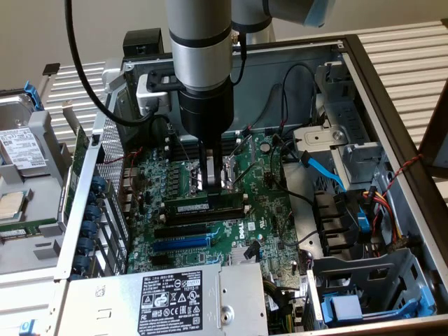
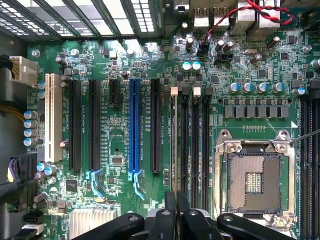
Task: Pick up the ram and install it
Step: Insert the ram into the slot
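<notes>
The ram (image 1: 206,207) is a thin green stick with a white label. It stands on edge in a long black slot on the motherboard (image 1: 273,210), just in front of the CPU socket. My gripper (image 1: 212,183) comes straight down onto its middle. In the wrist view the ram (image 2: 173,145) shows edge-on as a thin line along the outermost of the memory slots, and it runs in between my fingertips. The gripper (image 2: 176,200) has its jaws nearly together, shut on the ram's top edge.
An open CPU socket (image 2: 252,180) lies beside the memory slots, a blue expansion slot (image 2: 134,130) and black slots on the other side. The power supply (image 1: 171,297), a drive cage (image 1: 364,294), a blue cable (image 1: 323,171) and the case walls (image 1: 378,91) hem in the board.
</notes>
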`<state>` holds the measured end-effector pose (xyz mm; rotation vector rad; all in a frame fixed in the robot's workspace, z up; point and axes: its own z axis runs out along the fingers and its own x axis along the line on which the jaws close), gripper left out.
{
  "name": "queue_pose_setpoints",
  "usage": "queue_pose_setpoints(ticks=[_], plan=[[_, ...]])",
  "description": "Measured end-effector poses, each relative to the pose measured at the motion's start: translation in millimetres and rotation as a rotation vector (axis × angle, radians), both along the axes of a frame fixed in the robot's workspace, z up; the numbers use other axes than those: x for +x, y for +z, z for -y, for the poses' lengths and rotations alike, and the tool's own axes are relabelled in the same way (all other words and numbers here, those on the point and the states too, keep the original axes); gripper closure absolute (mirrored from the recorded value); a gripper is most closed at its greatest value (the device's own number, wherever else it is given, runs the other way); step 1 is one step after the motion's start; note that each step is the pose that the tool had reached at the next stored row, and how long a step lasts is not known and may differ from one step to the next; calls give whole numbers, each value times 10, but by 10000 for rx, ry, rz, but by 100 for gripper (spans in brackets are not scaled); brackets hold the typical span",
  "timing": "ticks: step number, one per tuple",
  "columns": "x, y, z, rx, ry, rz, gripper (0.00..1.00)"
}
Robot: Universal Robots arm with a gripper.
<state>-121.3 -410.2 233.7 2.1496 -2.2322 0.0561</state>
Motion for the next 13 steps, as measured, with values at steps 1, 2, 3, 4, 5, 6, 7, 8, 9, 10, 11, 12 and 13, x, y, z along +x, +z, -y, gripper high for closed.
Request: queue_pose_setpoints(ticks=[1,2,3,4,5,6,7,8,9,10,11,12,13], plan=[[0,-2,0,2,0,1,87],[0,-3,0,0,0,-1,87],[0,-3,0,0,0,0,87],[0,-11,0,0,1,0,87],[-1,-20,0,1,1,0,87],[-2,-20,0,1,1,-1,87],[-2,-21,0,2,1,-1,87],[-2,-24,0,1,1,-1,87],[-2,-26,0,2,1,-1,87],[-2,-27,0,1,0,-1,87],[-2,-30,0,2,0,-1,87],[-2,-32,0,3,0,-1,87],[-2,-34,0,3,0,0,87]])
